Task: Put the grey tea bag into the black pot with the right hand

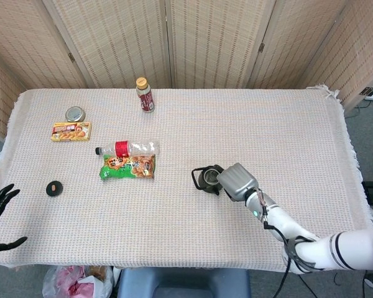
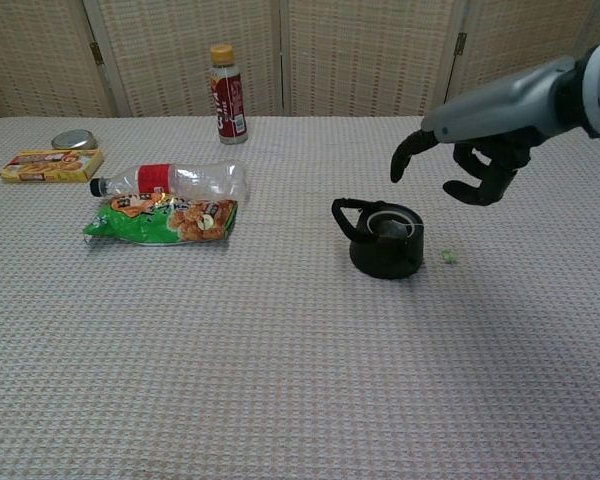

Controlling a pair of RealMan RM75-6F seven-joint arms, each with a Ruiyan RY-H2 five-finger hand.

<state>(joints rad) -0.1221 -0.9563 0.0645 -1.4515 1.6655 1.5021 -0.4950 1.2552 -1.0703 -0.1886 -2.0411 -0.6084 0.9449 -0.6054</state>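
Your right hand (image 2: 477,160): fingers apart, holds nothing | black pot (image 2: 385,240): just below it | grey tea bag (image 2: 392,229): inside pot

Bare cloth rings the black pot (image 2: 385,244); only a small green tag (image 2: 447,257) lies beside it — bottle (image 2: 170,181) and snack bag (image 2: 161,221) well apart.

A woven folding screen (image 1: 174,37) stands behind the cloth-covered table (image 1: 286,124).
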